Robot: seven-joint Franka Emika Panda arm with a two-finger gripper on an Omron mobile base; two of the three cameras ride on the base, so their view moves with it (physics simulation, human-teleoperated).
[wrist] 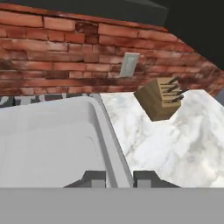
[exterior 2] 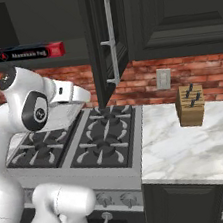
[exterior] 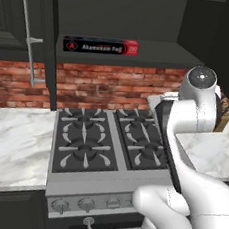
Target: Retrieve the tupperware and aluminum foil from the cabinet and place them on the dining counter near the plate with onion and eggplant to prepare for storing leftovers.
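while the gripper [wrist: 119,178] pinches its rim, the tupperware [wrist: 48,140] looks shallow, pale grey-white, round-cornered

We see the foil [exterior: 100,46] lying on the open cabinet's [exterior: 144,49] shelf, above the stove [exterior: 108,141]. Our gripper [wrist: 119,178] holds the tupperware [wrist: 52,140] by its rim over the stove. To the right, on the counter [exterior 2: 199,141], the knife block [exterior 2: 190,105] stands before the brick wall [exterior 2: 199,77].
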